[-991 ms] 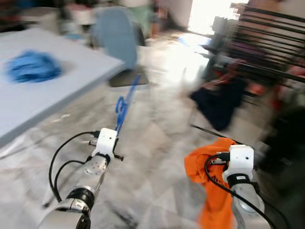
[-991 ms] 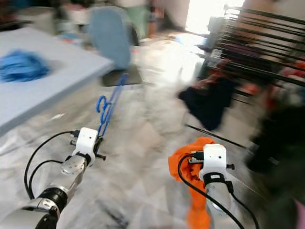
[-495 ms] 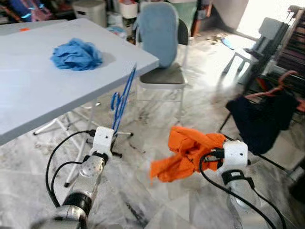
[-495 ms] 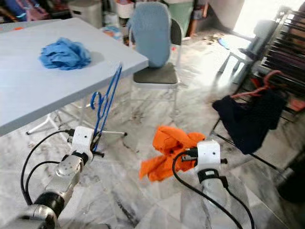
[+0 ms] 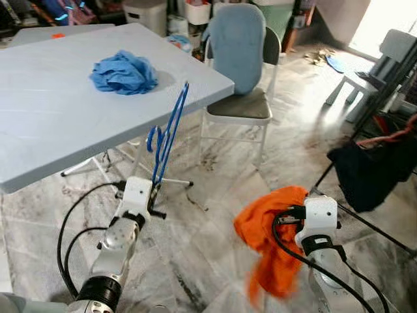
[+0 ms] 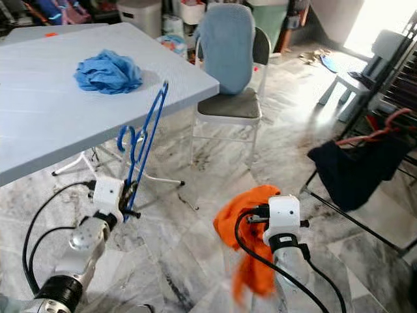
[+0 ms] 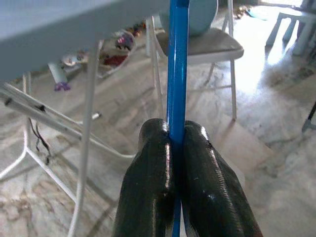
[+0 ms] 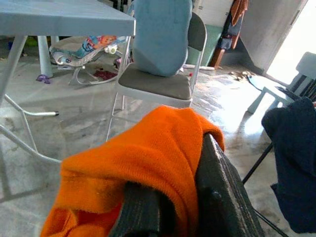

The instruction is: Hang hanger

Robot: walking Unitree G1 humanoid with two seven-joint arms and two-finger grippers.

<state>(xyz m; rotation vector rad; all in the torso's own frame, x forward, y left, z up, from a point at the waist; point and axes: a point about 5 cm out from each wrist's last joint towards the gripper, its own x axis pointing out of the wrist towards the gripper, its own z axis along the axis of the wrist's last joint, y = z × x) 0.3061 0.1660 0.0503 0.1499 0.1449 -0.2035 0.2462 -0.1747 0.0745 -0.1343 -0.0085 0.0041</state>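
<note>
A thin blue plastic hanger (image 5: 168, 135) is held nearly upright, leaning slightly, its hook (image 5: 154, 138) curling at mid-height on the left side. Its lower end is pinched between the closed fingers of the left gripper (image 7: 176, 148).

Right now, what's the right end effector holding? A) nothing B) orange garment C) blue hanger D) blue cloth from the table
B: the right end effector is shut on the orange garment, which drapes over its fingers and hangs toward the floor; the blue hanger is clamped in the left end effector, and the blue cloth lies on the table.
</note>
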